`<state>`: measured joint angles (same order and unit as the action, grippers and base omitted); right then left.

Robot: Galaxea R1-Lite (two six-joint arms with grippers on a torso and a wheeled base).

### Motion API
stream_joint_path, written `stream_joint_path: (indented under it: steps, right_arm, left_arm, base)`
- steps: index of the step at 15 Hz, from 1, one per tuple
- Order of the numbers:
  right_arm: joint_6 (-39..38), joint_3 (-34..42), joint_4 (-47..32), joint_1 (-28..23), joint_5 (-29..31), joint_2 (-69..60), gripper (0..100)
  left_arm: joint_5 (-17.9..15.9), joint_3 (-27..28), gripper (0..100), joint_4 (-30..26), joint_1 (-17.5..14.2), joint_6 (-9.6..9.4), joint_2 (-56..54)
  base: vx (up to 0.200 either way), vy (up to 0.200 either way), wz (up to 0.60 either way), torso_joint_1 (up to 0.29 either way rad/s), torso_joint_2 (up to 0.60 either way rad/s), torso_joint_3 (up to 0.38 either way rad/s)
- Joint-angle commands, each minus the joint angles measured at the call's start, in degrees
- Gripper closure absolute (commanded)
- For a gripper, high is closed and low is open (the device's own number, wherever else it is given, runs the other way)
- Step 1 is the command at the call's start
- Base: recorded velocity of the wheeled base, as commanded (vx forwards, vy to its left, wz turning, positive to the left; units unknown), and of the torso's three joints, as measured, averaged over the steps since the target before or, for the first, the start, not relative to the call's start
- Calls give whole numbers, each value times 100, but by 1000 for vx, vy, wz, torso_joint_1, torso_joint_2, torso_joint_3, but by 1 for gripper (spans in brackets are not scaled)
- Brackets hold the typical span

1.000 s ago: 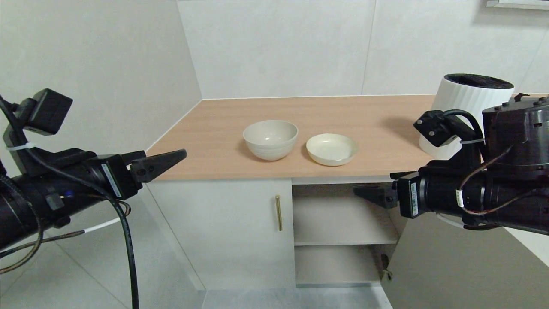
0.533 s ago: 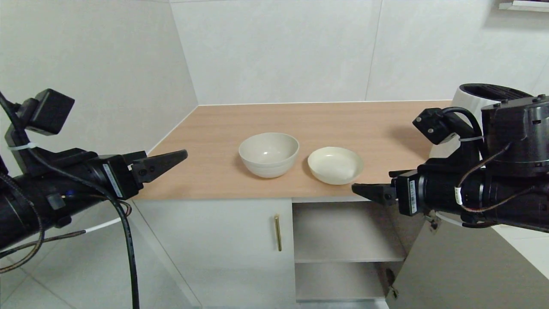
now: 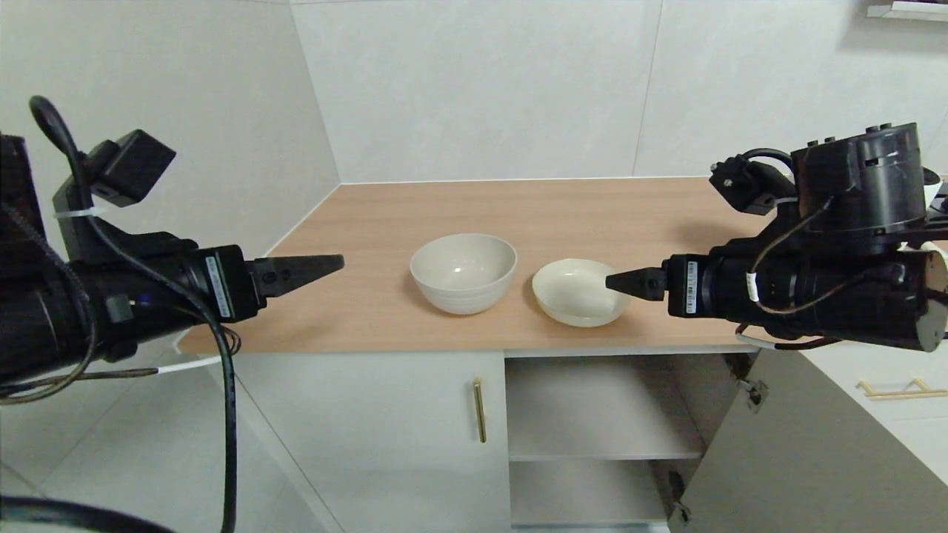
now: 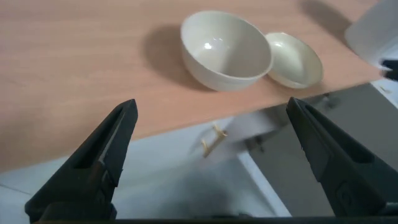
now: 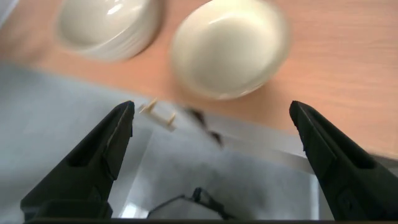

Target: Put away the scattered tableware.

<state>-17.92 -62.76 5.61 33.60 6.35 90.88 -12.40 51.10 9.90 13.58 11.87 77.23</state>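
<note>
- The wooden counter is seen across the middle, and both bowls are set on it near its front edge.
- The cupboard is found at 6 o'clock, under the counter. Its right door is swung open and two shelves are shown.
- The deep bowl is placed upright in the middle of the counter.
- The shallow bowl is set just beside it at 3 o'clock, above the open cupboard.
- The right gripper is held at 3 o'clock of the shallow bowl, just by its rim. Its fingers are spread wide and nothing is held.
- The left gripper is held at 9 o'clock of the deep bowl, well apart, and is spread wide too.
- No bowl is put away yet, so the picking-up step is thought to be in hand. Next, the shallow bowl's rim should be pinched, then the bowl lifted and lowered onto a shelf.
</note>
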Motion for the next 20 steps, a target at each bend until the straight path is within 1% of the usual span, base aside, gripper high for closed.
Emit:
stream_joint_path:
  steps: [1, 2, 4, 6, 8, 9, 11, 12, 13, 15, 18, 19, 20]
  right_arm:
    - [-62, -202, 2, -152, 112, 351, 0]
    - [-80, -255, 2, -222, 130, 430, 0]
    - [-89, -290, 19, -319, 147, 545, 0]
    - [-194, -404, 19, -354, 279, 677, 0]
    - [-229, -465, 28, -371, 367, 729, 0]
    - [-238, -465, 28, -407, 358, 729, 0]
    - [-291, -474, 28, -424, 358, 729, 0]
    - [-291, -474, 28, -424, 358, 729, 0]
    - [-300, -474, 28, -424, 358, 721, 0]
    - [-300, -474, 28, -424, 358, 712, 0]
    - [-300, -474, 28, -424, 358, 703, 0]
    - [-300, -474, 28, -424, 358, 703, 0]
    - [-300, -474, 28, -424, 358, 703, 0]
  left_arm:
    - [1, 690, 0, -761, 162, 140, 372]
    - [1, 787, 0, -946, 180, 324, 539]
    - [1, 998, 0, -999, 180, 860, 926]
    - [1, 1271, 0, -990, 189, 1520, 1471]
    - [9, 1464, 0, -964, 250, 2029, 1892]
    - [1, 1525, 0, -946, 268, 2267, 2024]
    - [18, 1622, 0, -937, 329, 2478, 2218]
    - [36, 1675, 0, -876, 373, 2662, 2288]
    - [53, 1728, 0, -647, 444, 3031, 2376]
    - [71, 1719, 0, -199, 479, 3286, 2437]
    - [132, 1745, 0, -155, 479, 3304, 2490]
    - [229, 1798, 0, -155, 479, 3304, 2560]
    - [493, 1903, 0, -164, 488, 3304, 2745]
  base:
    - [0, 0, 0, 0, 0, 0]
    - [0, 0, 0, 0, 0, 0]
    - [0, 0, 0, 0, 0, 0]
    - [0, 0, 0, 0, 0, 0]
    - [0, 0, 0, 0, 0, 0]
    - [0, 0, 0, 0, 0, 0]
    - [0, 0, 0, 0, 0, 0]
    - [0, 0, 0, 0, 0, 0]
    - [0, 0, 0, 0, 0, 0]
    - [0, 0, 0, 0, 0, 0]
    - [0, 0, 0, 0, 0, 0]
    - [0, 0, 0, 0, 0, 0]
    - [0, 0, 0, 0, 0, 0]
